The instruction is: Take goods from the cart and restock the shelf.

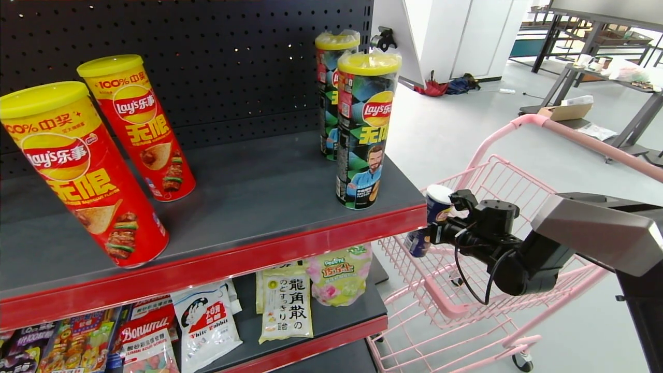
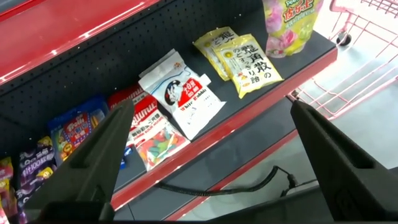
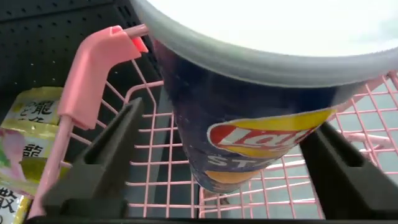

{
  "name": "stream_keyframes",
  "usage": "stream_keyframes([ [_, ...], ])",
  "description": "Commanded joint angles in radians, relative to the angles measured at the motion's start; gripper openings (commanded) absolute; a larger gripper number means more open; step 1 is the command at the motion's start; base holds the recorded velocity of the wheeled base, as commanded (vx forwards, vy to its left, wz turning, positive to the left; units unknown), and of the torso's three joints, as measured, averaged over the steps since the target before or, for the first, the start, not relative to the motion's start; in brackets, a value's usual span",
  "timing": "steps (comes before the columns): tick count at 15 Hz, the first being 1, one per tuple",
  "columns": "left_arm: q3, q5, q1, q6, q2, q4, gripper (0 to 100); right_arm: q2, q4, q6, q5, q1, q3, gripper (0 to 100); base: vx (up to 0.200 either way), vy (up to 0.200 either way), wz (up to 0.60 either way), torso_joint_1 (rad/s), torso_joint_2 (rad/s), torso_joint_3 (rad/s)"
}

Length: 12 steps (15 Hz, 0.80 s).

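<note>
In the cart (image 1: 528, 119), right hand (image 1: 430, 228) closes around blue can (image 1: 437, 206).

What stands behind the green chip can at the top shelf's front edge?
A second green can, yellow-lidded, near the pegboard. The front can covers its right part.

Red cans (image 1: 85, 171): round brand logo, big yellow characters below it, a small line of print near the lid.
Green-black cans (image 1: 366, 134): the same round logo, yellow characters under it.
Dark blue can (image 1: 434, 213): red and yellow logo, white letters beneath.
White bag (image 1: 204, 321): red patch with characters.
Yellow packet (image 1: 286, 305): black characters in two columns.
Pale green pouch (image 1: 339, 272): colourful letters on top.
</note>
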<state>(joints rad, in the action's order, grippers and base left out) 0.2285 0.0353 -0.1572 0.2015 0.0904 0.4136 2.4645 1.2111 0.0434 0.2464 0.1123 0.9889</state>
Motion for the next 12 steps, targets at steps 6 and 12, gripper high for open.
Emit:
stream_keyframes([
  [6,0.0,0.0,-0.001,-0.001,0.002,0.001,100,-0.036,0.008,0.0,-0.006,-0.002,-0.047,0,0.0,0.0,0.0,0.0,0.0,0.0],
  [12,-0.001,0.009,-0.001,-0.002,0.002,-0.003,100,-0.559,-0.122,-0.017,-0.065,-0.028,-0.342,0,0.0,0.0,0.0,0.0,0.0,0.0],
])
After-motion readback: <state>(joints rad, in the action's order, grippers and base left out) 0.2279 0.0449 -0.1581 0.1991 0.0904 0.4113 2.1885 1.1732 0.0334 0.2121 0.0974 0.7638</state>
